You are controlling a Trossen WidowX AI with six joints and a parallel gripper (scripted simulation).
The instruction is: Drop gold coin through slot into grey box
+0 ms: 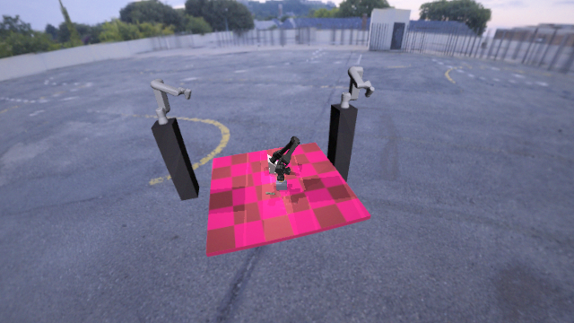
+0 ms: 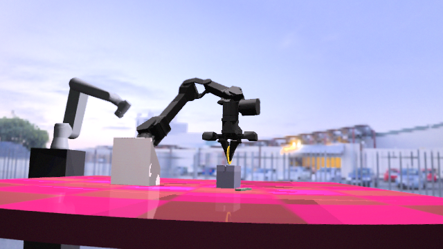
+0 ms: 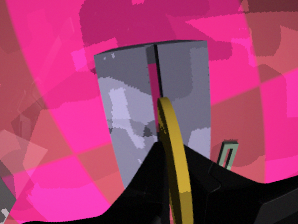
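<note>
The gold coin point(image 2: 228, 154) point(image 3: 176, 150) is on edge between the fingertips of my gripper point(image 2: 230, 161) point(image 3: 165, 148), which is shut on it and points down. The coin leans slightly. Its lower edge is just above the lid of the grey box point(image 1: 281, 186) point(image 2: 228, 178) point(image 3: 186, 75); whether they touch I cannot tell. In the wrist view the slot point(image 3: 153, 80) runs away from the coin's near tip, and the coin hides the rest of it. The green holder point(image 1: 270, 193) point(image 2: 243, 189) point(image 3: 229, 144) lies empty on the table beside the box.
A large pale block point(image 2: 131, 160) stands near the arm's base. The table top point(image 1: 278, 226) point(image 2: 346, 212) is checkered pink and brown. Two grey arms point(image 1: 162, 100) point(image 1: 354, 85) stand on black pillars point(image 1: 177, 161) point(image 1: 343, 139) beyond the table's edges.
</note>
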